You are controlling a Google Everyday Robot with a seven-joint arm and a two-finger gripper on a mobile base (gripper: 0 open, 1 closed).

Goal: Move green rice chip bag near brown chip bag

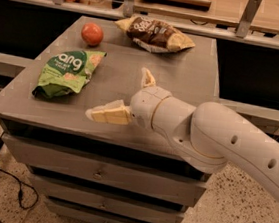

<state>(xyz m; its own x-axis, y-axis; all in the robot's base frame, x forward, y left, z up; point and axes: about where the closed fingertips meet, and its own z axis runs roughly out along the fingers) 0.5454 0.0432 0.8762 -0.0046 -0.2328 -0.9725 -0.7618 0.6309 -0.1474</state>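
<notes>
The green rice chip bag (67, 71) lies flat on the left part of the grey cabinet top (183, 78), white lettering up. The brown chip bag (155, 34) lies at the far middle of the top, dark brown with yellow-tan ends. My gripper (122, 94) hovers over the front middle of the top, to the right of the green bag and a short way from it. Its two tan fingers are spread wide, one (110, 114) pointing left, the other (147, 77) pointing away. It holds nothing.
A red round fruit (92, 34) sits at the far left, between the two bags. The cabinet has drawers (97, 171) below. A counter with metal posts (249, 13) runs behind. A cable (0, 188) lies on the floor at left.
</notes>
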